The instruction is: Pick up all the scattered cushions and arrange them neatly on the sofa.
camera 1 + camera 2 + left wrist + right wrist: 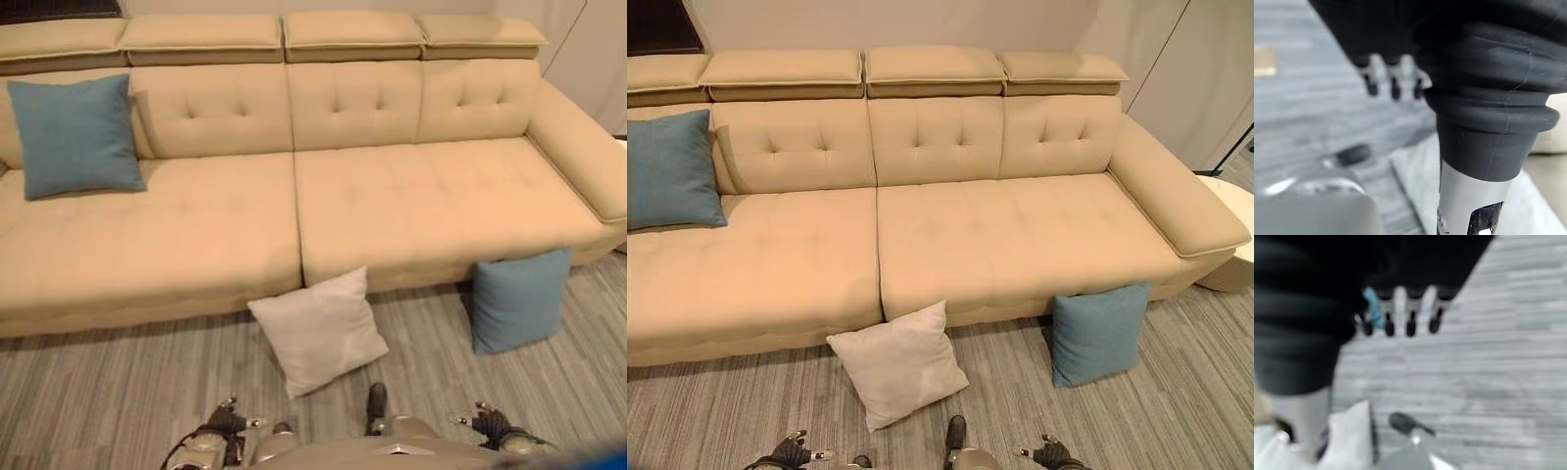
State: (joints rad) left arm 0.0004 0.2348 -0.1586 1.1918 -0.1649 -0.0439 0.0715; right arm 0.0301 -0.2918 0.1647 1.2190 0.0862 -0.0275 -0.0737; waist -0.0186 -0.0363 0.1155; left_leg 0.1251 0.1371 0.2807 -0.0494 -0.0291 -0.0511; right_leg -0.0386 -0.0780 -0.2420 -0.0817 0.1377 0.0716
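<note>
Both the left hand (227, 421) and the right hand (487, 421) hung low with fingers relaxed, holding nothing. Just ahead between them, a square white fabric cushion (318, 330) leaned on the long beige upholstered sofa (411, 211), and beyond the right hand a teal square cushion (519, 299) stood on the grey striped floor (98, 392). Only one teal cushion (75, 135), far off past the left hand, sat on the seat, so I judged two remained.

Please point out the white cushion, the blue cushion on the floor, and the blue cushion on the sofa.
white cushion (318, 333), left eye view, centre of its face
blue floor cushion (517, 299), left eye view, centre
blue sofa cushion (76, 135), left eye view, centre
</note>
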